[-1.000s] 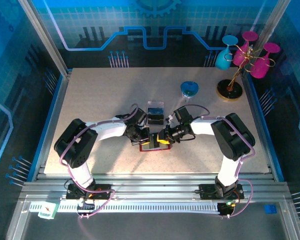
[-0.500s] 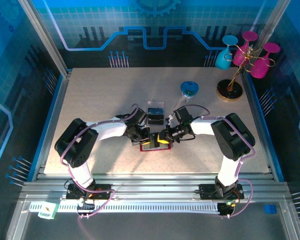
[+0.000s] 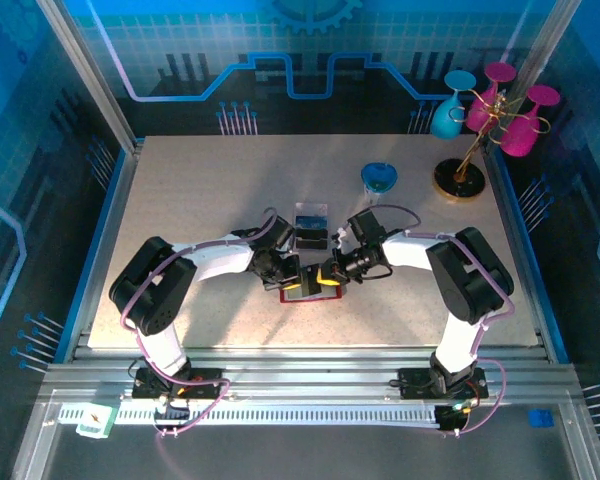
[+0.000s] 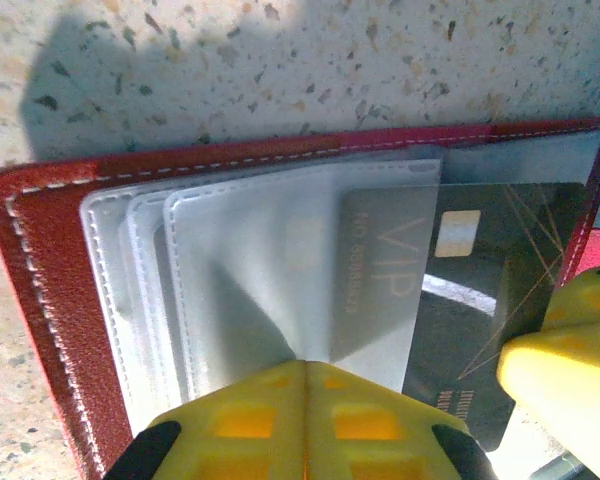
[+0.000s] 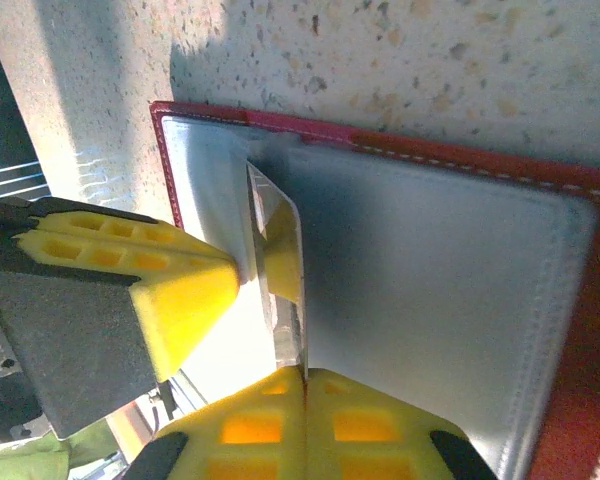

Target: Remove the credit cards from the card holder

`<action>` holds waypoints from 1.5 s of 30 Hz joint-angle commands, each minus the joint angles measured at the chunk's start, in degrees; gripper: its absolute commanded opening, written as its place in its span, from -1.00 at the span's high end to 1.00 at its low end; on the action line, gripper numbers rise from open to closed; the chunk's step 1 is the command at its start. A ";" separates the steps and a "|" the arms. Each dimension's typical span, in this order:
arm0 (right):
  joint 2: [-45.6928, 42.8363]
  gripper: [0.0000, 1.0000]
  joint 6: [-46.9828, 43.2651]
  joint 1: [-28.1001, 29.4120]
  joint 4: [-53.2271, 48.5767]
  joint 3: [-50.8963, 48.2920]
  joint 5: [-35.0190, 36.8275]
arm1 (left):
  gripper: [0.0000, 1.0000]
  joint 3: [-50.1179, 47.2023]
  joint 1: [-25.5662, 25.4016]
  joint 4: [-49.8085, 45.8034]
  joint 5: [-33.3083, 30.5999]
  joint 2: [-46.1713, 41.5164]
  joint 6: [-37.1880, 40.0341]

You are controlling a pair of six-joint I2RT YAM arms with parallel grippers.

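Card holder (image 4: 40, 260): open, mid-frame on worktop (image 3: 200, 200).
Dark card (image 4: 480, 290): half out; thin, stiff, slick, so pinch the exposed edge.
Left claw (image 4: 305, 420): closed, on clear pockets (image 4: 250, 280).
Right claw (image 5: 305, 420): closed at a thin edge.

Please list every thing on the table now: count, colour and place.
card holder: one, red, open flat, near centre.
see-through pockets: several, grey, inside the card holder.
dark card: one, black with gold lines, partly out of a pocket.
clear tray: one, transparent, dark contents, just behind the card holder.
blue glass: one, blue, behind and right of the tray.
goblet stand: one, gold on dark base, far right corner.
goblets: three, one cyan, two magenta, on the stand.
left gripper: one, yellow fingers, shut over the pockets.
right gripper: one, yellow fingers, shut at the dark card's edge.
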 commanded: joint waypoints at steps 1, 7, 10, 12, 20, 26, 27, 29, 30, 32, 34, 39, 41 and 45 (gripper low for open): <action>-1.48 0.92 -2.52 -1.29 -4.37 0.85 1.62 | 0.86 -1.81 0.21 -3.24 -1.50 -0.08 1.13; -2.49 0.92 -3.58 -1.78 -5.92 1.03 2.24 | 0.86 -2.26 0.19 -3.24 -1.72 -0.92 0.86; -2.83 0.92 -3.88 -1.92 -6.38 1.16 2.43 | 0.86 -2.11 0.17 -3.57 -1.95 -1.32 0.86; -3.05 0.92 -3.84 -1.92 -6.61 1.26 2.50 | 0.85 -1.93 0.21 -3.82 -2.03 -1.66 0.86; -4.30 0.93 -3.96 -1.95 -7.73 2.19 2.45 | 0.83 0.21 0.29 -5.19 -2.36 -2.66 1.04; -6.01 0.95 -4.15 -2.00 -8.63 3.06 2.32 | 0.71 2.29 0.37 -6.04 -3.03 -2.90 1.12; -6.33 0.95 -4.30 -2.00 -8.87 3.39 2.23 | 0.68 2.54 0.32 -6.12 -3.26 -3.08 1.17; -6.87 0.96 -4.96 -2.00 -9.97 4.25 2.52 | 0.63 2.99 0.55 -6.05 -3.70 -3.49 1.12; -7.16 0.97 -5.63 -2.09 -10.83 4.90 2.87 | 0.62 3.17 0.71 -6.03 -3.92 -3.84 1.25; -7.60 0.97 -7.21 -2.19 -12.69 6.17 3.75 | 0.58 3.49 1.32 -6.04 -4.49 -4.82 1.38; -8.21 0.97 -9.30 -2.43 -14.47 7.67 4.44 | 0.56 3.68 2.50 -6.34 -4.43 -5.71 1.48; -7.68 1.00 -18.19 -2.97 -21.65 14.12 6.22 | 0.44 3.44 5.97 -6.54 -3.17 -7.64 2.04; -6.87 1.00 -22.24 -2.99 -25.25 17.43 7.14 | 0.42 3.02 7.15 -6.26 -2.21 -8.13 2.27; -4.42 1.00 -31.47 -3.06 -33.42 26.20 11.96 | 0.36 1.29 9.66 -5.02 -0.63 -9.81 2.00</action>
